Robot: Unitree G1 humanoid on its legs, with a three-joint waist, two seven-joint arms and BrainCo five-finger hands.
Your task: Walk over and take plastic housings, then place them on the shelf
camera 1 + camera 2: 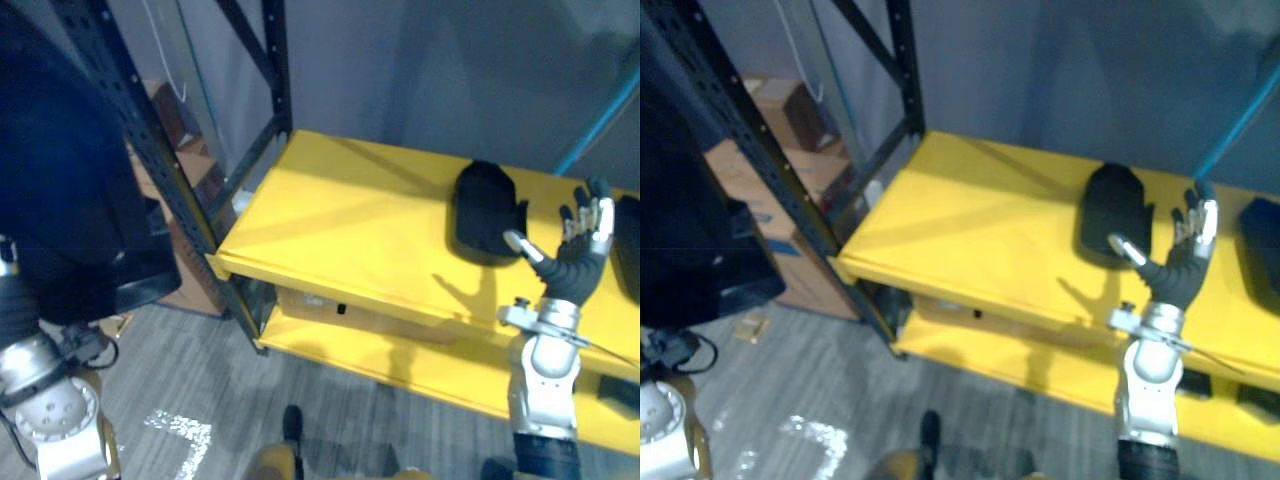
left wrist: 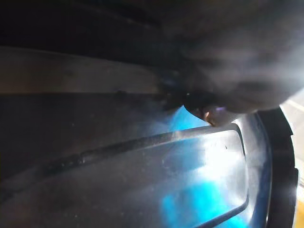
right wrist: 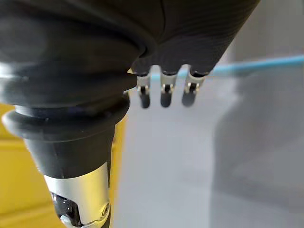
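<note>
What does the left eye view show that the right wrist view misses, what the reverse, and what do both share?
Left eye view adds: a black plastic housing on top of the yellow shelf, plus the black rack upright. Right wrist view adds: a close look along the ribbed cover to straight dark fingertips. Both: the open right robot hand, that shelf, the blue strip.

Silver-grey right arm [image 1: 543,385], rounded segments, flanged collar at the wrist. Dark ribbed cover over the right hand [image 1: 580,265], silver fingers [image 1: 604,216] dark-tipped. Same silver-grey shell on the left arm [image 1: 50,415].
</note>
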